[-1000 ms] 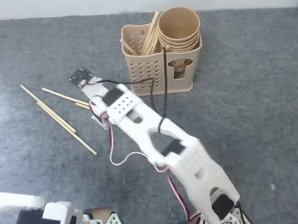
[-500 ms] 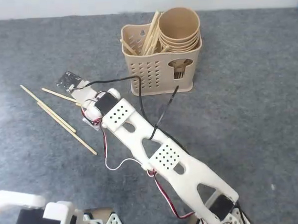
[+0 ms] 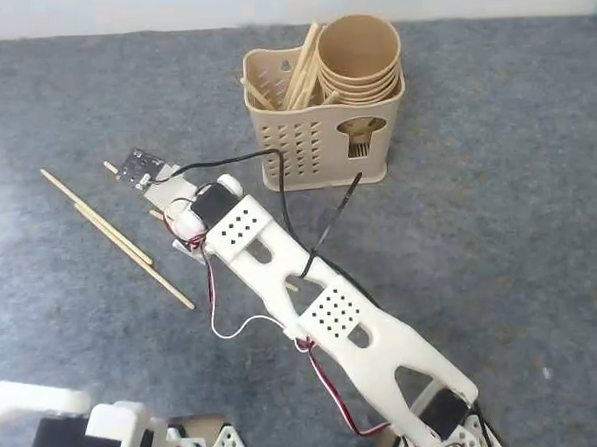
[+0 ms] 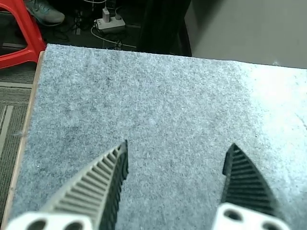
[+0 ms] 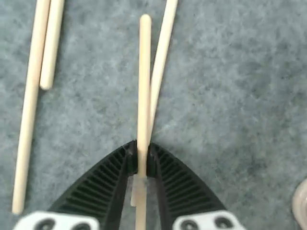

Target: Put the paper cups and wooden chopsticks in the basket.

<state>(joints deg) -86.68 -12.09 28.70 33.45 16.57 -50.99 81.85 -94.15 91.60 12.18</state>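
Grey felt covers the table (image 3: 499, 223) across everything we see. From above, the white right arm (image 3: 323, 302) stretches from the near edge toward the middle-left of the table, and the left arm (image 3: 49, 427) sits folded at the near left corner. A beige slotted basket (image 3: 320, 147) stands upright at the far side, beyond the right arm's wrist. One compartment holds a stack of paper cups (image 3: 359, 45). In the compartment beside it, a bundle of chopsticks (image 3: 305, 63) leans upright. Left of the wrist, loose chopsticks (image 3: 114, 233) lie flat on the felt, well apart from the basket. Through the right wrist camera we see the right gripper (image 5: 142, 148) clamped on a single chopstick (image 5: 144, 81), low over the felt. A second stick (image 5: 163, 48) runs close alongside and meets it near the fingertips, and two more sticks (image 5: 33, 96) lie nearby. The left gripper (image 4: 180, 146) hangs over bare felt with its fingers spread wide, holding nothing.
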